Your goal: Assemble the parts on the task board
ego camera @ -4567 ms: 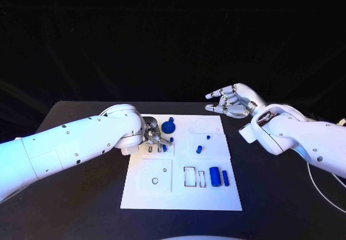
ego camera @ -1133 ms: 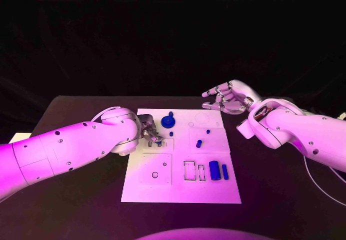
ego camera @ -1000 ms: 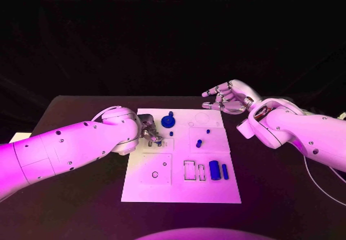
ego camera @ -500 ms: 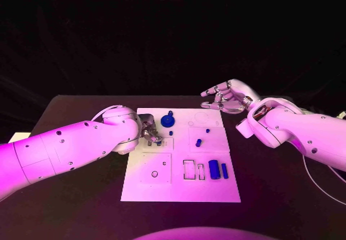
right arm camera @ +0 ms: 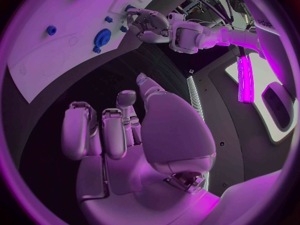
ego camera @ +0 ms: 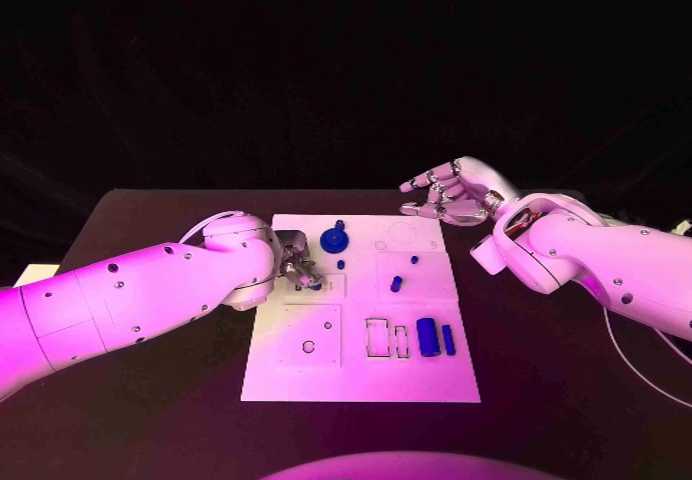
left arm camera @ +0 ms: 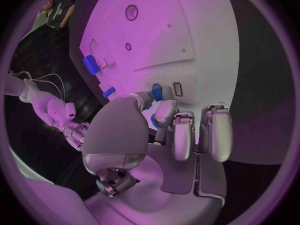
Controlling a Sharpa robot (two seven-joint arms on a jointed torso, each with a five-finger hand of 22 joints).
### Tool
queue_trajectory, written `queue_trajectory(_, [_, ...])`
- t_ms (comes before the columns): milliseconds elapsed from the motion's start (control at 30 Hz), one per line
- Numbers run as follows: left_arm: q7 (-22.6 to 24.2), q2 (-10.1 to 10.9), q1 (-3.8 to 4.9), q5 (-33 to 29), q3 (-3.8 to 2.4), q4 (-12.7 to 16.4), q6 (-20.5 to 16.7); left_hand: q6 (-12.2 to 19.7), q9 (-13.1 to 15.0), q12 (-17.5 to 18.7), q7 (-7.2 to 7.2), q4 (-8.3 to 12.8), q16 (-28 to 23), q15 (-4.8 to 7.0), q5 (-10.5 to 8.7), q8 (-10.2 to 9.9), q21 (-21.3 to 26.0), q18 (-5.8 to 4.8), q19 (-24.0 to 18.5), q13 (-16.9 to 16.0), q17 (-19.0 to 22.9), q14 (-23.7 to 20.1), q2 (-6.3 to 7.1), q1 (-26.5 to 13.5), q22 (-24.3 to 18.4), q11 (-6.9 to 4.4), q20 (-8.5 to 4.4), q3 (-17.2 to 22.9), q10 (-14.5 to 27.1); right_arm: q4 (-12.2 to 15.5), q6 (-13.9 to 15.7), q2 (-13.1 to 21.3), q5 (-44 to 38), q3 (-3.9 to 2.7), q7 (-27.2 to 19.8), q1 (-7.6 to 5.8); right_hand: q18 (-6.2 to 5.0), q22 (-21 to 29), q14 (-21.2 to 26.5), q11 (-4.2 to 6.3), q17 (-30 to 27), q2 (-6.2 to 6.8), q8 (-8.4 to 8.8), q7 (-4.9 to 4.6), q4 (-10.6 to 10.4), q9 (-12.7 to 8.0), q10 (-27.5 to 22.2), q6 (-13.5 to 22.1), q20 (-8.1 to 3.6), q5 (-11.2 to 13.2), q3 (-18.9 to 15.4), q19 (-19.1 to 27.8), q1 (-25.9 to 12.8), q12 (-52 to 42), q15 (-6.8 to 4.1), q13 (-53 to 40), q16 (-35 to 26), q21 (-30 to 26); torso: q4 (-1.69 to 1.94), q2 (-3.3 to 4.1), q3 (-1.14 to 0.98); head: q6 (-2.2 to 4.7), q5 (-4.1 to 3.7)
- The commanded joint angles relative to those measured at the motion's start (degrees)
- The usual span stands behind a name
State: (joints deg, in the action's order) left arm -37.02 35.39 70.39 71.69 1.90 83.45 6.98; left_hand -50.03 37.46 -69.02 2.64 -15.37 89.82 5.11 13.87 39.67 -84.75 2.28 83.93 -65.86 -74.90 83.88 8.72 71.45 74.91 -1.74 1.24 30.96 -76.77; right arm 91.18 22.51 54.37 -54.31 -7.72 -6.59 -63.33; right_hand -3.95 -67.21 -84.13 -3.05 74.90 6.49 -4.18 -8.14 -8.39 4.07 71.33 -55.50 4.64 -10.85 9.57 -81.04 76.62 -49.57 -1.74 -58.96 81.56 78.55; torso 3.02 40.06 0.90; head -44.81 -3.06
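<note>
Task board [ego camera: 361, 370] lies mid-surface [ego camera: 159, 400], where we log blue parts: a round piece [ego camera: 335, 240] at its far edge, a cylinder [ego camera: 427, 337] toward its right. Our left hand [ego camera: 296, 265] pinches a small blue part [left arm camera: 157, 91] at the board's left slots. Our right hand [ego camera: 450, 196] hovers beyond the far right corner, fingers loosely curled, holding nothing.

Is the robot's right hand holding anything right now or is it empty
Empty. The right hand hangs past the task board's far corner, fingers apart, nothing between them.

No legible text or labels.
</note>
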Motion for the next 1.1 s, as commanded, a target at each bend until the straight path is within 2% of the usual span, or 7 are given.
queue_trajectory(33, [-0.53, 0.08, -0.37, 0.21, 0.24, 0.12, 2.55, -0.03, -0.03, -0.19, -0.29, 8.33, 0.18, -0.01, -0.18, 0.19, 0.14, -0.16, 2.09, -0.01, -15.1, 6.12, -0.44, -0.07, 5.75, -0.03, -0.01, 8.07, -0.19, -0.01, -0.93, -0.05, -0.35, 0.0, -0.29, 0.06, -0.55, 0.05, -3.19, -0.01, 3.38, -0.22, -0.2, -0.09, 0.13, 0.05, -0.25, -0.48, -0.11, -0.27, -0.33, 0.35, 0.17, 0.19, 0.36, 0.03, -0.3, -0.31, 0.06, -0.04, -0.02, -0.03, 0.05])
queue_trajectory(300, [-0.57, 0.05, -0.39, -0.28, 0.22, -0.19, 2.36, -0.22, 0.07, -0.34, -0.37, 8.43, 0.18, 0.0, -0.35, 0.28, 0.08, -0.19, 2.16, -0.15, -15.1, 6.12, -0.3, -0.58, 5.89, -0.05, -0.03, 7.82, -0.32, 0.01, -0.94, -0.01, -0.35, 0.0, -0.29, 0.07, -0.55, 0.05, -3.19, -0.01, 3.38, -0.22, -0.2, -0.09, 0.13, 0.05, -0.25, -0.48, -0.11, -0.27, -0.33, 0.35, 0.17, 0.19, 0.36, 0.03, -0.3, -0.31, 0.04, 0.0, -0.02, -0.04, 0.26])
queue_trajectory(600, [-0.53, -0.7, -0.38, -1.37, 0.21, -0.87, 1.79, -2.02, 0.15, -1.16, -0.92, 5.17, 0.18, 0.27, -0.78, 0.27, -0.32, -0.37, 2.57, -0.89, -15.1, 6.12, -0.01, -7.21, 6.71, -0.43, -0.23, 1.77, -0.85, 0.03, -0.97, -0.02, -0.35, 0.0, -0.22, 0.07, -0.55, 0.05, -3.19, -0.01, 3.38, -0.22, -0.2, -0.09, 0.13, 0.05, -0.25, -0.48, -0.11, -0.27, -0.33, 0.35, 0.17, 0.19, 0.36, 0.03, -0.3, -0.31, -0.06, 0.02, -0.08, 0.07, 0.46])
queue_trajectory(1100, [-0.56, -1.88, -0.33, -1.87, 0.12, -2.5, 2.77, -3.42, -0.08, -2.41, -1.32, 3.37, 0.18, 0.62, -0.58, -0.36, -0.74, -0.55, 2.97, -2.24, -15.1, 6.12, -0.78, -10.13, 7.55, -0.78, -0.59, -3.14, -1.69, 0.05, -1.14, -0.02, -0.35, 0.0, -0.05, 0.07, -0.57, 0.13, -3.17, 0.0, 3.29, -0.32, -0.2, -0.08, 0.02, 0.05, -0.31, -0.51, -0.12, -0.26, -0.46, 0.38, 0.07, 0.35, 0.35, 0.18, -0.39, -0.36, -0.02, 0.05, -0.07, -0.09, 0.33])
